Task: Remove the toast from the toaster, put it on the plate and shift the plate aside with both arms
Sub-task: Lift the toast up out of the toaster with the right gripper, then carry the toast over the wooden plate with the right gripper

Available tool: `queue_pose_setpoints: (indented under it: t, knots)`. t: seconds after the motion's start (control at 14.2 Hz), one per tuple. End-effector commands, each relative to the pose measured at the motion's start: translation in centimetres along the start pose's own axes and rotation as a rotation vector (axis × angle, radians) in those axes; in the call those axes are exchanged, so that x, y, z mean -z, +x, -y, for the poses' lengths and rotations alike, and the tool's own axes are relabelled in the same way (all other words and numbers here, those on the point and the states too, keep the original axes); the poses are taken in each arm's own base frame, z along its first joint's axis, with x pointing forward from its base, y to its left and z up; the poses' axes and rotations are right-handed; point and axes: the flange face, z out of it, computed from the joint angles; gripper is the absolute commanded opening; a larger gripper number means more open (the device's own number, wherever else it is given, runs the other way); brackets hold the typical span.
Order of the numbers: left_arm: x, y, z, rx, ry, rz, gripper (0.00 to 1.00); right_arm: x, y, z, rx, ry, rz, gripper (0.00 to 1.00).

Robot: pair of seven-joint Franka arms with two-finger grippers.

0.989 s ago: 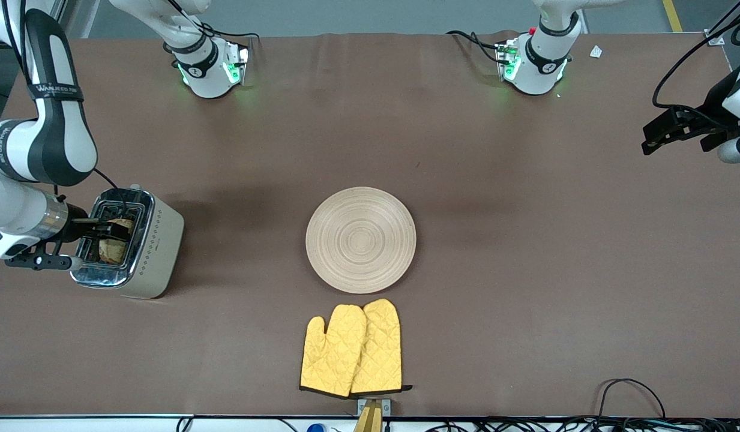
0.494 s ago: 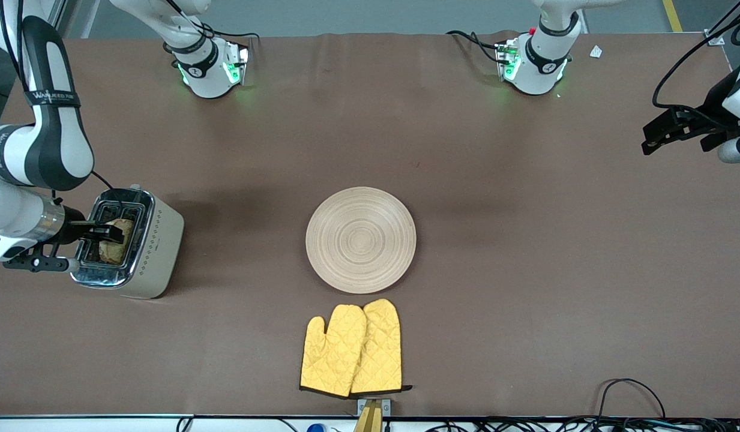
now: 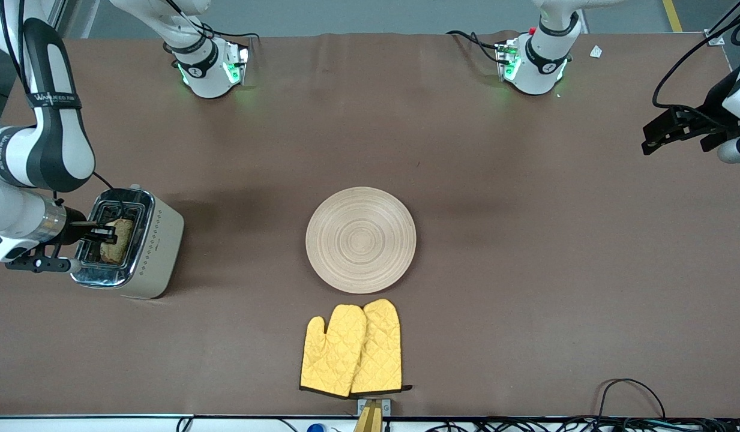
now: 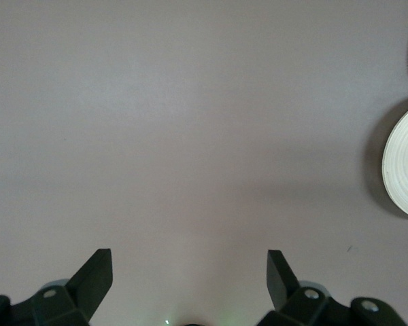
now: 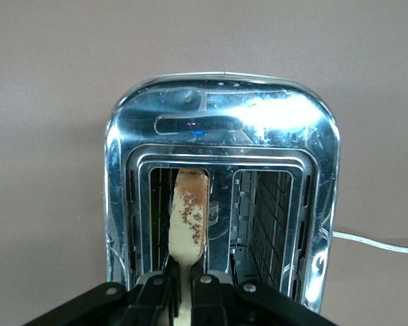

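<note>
The toast (image 3: 118,239) stands on edge in one slot of the chrome-topped toaster (image 3: 155,247) at the right arm's end of the table. My right gripper (image 3: 107,233) is closing on the toast over the toaster's top. In the right wrist view the toast (image 5: 188,224) rises out of the slot between my right gripper's (image 5: 183,285) fingers. The round beige plate (image 3: 360,239) lies bare at the table's middle; its rim (image 4: 402,163) shows in the left wrist view. My left gripper (image 3: 652,138) waits open and empty above the table at the left arm's end; it also shows in the left wrist view (image 4: 189,275).
A pair of yellow oven mitts (image 3: 353,349) lies nearer to the front camera than the plate. The toaster's second slot (image 5: 265,217) is empty. Cables (image 3: 631,396) lie by the table's front edge toward the left arm's end.
My right gripper has nearly closed on the toast in the toaster slot. The left arm has not moved.
</note>
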Motion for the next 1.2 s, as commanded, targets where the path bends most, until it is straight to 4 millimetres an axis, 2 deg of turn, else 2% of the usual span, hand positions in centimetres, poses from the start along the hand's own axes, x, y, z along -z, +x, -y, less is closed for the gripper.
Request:
queue_pose_setpoints:
  t: [0.0,0.21,0.49,0.64,0.71,0.85,0.92,1.06,1.13]
  knots:
    - [0.5,-0.2,0.1,-0.007,-0.006,0.002,1.00,0.1,0.0,-0.4,0.004,0.003,-0.001,0.03]
    - [0.5,-0.2,0.2,-0.007,-0.005,0.002,1.00,2.1,-0.4,-0.1,0.007,0.004,0.016,0.02]
    - [0.6,-0.2,0.4,-0.003,-0.006,0.000,1.00,10.3,-1.2,1.5,0.027,0.007,0.030,0.01]
    - [0.7,-0.3,0.4,-0.003,-0.005,-0.001,1.00,14.8,-1.9,3.9,0.062,0.001,0.021,0.02]
    - [0.8,-0.3,0.4,-0.003,-0.005,-0.003,1.00,16.9,-2.7,6.5,0.105,-0.011,-0.002,0.02]
    - [0.7,-0.2,0.6,-0.001,-0.005,-0.001,1.00,19.4,-4.5,11.9,0.129,-0.076,-0.038,0.02]
    - [0.7,-0.2,0.6,-0.001,-0.005,-0.001,1.00,19.8,-5.7,15.8,0.106,-0.088,-0.034,0.02]
    - [0.5,-0.1,0.6,0.000,-0.006,0.002,1.00,19.3,-7.6,22.9,0.176,-0.097,-0.024,0.01]
    - [0.5,-0.1,0.6,0.000,-0.006,0.002,1.00,18.9,-8.3,25.4,0.212,-0.084,-0.021,0.01]
